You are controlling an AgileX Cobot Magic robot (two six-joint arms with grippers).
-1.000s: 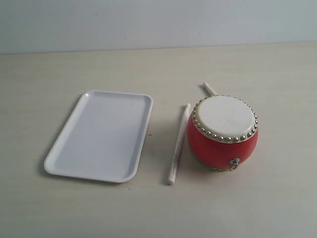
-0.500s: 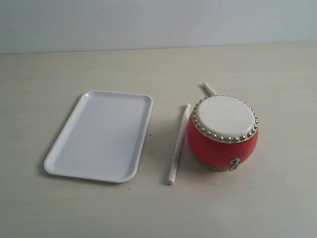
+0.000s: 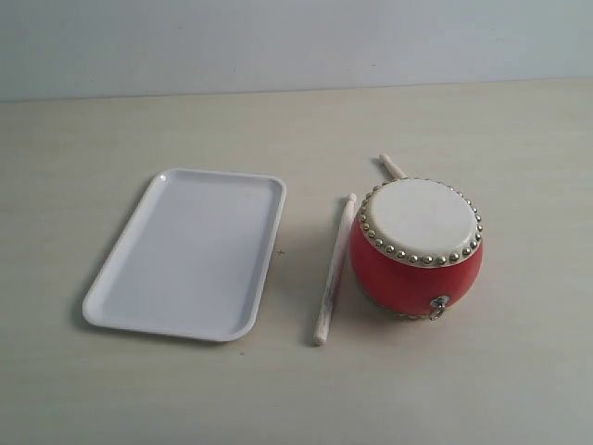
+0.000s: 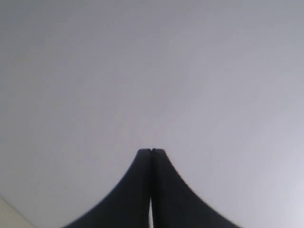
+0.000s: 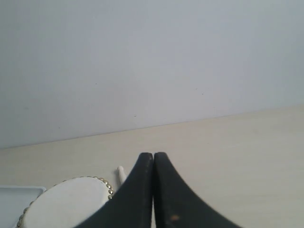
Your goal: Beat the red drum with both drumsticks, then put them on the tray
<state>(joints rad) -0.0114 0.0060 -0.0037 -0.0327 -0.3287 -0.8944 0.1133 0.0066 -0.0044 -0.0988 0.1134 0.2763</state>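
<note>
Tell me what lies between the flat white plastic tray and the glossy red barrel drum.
One slender pale wooden drumstick lies there, shown in the exterior view.

Left gripper: both black fingers pressed flat together along their inner edges, tips level and meeting in one blunt point, only a hairline seam between them, nothing held. Right gripper: same posture, dark fingers closed tip to tip with a thin seam down the middle, rounded tips side by side, nothing between them; a small tan speck sits on the outer face of one finger. On both, each finger widens from the tip back toward the wrist, and the finger pairs show in the wrist views
</note>
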